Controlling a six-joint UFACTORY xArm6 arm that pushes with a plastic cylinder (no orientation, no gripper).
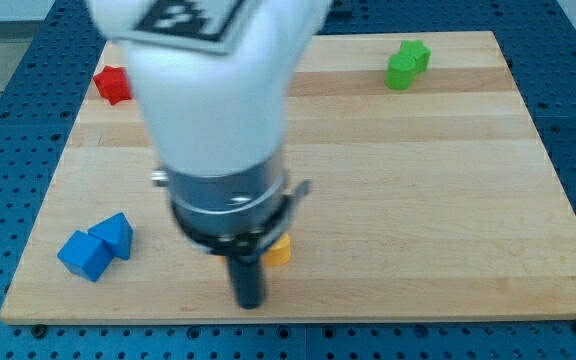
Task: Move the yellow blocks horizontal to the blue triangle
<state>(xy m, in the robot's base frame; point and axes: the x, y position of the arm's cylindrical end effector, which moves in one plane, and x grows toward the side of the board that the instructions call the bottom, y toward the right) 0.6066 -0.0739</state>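
Two yellow blocks show, mostly hidden behind my tip, one touching or just beside the rod's right, the other at its left. Being a bare rod, this end effector grips nothing. Blue triangle lies well left on the surface, touching a blue cube.

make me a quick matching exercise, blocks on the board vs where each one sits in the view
Things:
1. red block
2. green block
3. blue blocks
4. yellow blocks

Places:
A. lower left of the board
B. top right
C. beside my tip, partly hidden by the arm
D. top left edge

Pairs: 1-D, 2-B, 3-A, 4-C
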